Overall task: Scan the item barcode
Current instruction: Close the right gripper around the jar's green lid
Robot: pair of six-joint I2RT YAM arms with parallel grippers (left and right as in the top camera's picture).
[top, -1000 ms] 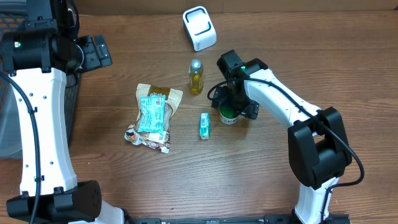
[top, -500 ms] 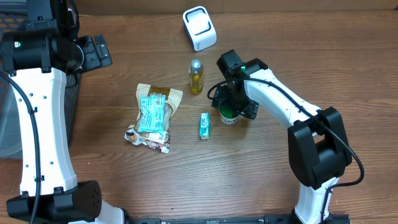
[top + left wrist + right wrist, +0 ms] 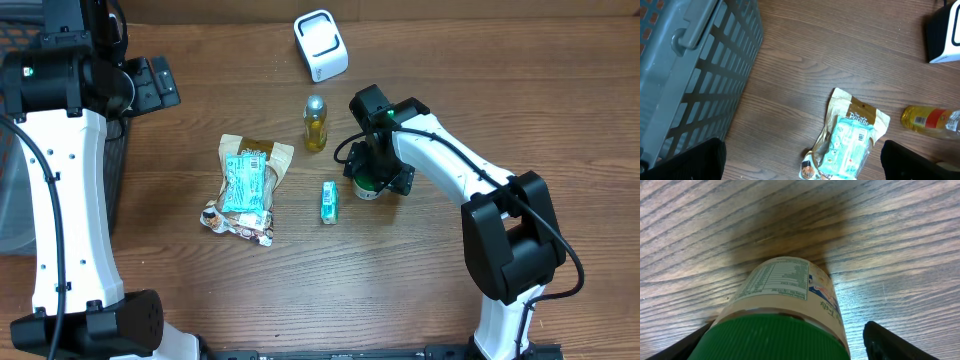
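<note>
Wooden table [image 3: 400, 300], goods laid out in the middle, presumably so either arm can reach them. Grey slatted basket [image 3: 690, 75] stands at the left edge, likely the bin for scanned goods.

Left arm [image 3: 65, 200] is raised high at the basket side. Left gripper [image 3: 800, 160] is spread wide with nothing between the tips, looking down on the snack bags [image 3: 245, 185]. My read: parked clear of the work.

Right arm [image 3: 450, 165] is bent down over the middle. White scanner [image 3: 321, 45] sits at the far edge, window turned toward the goods, so an item has to be carried up to it.

Yellow bottle [image 3: 315, 123] stands just left of the right wrist. Small teal box [image 3: 329, 201] lies beside the bags, well apart from the scanner.

Task's thing appears to be the green-lidded jar [image 3: 785, 295], upright on the table, printed label facing the wrist camera. Right gripper [image 3: 785, 345] is lowered over it from above. Fingers [image 3: 890, 342] straddle the lid, not clamped: a gap shows on one side, and the other finger looks close against the lid, contact uncertain. Jar is unlifted.
</note>
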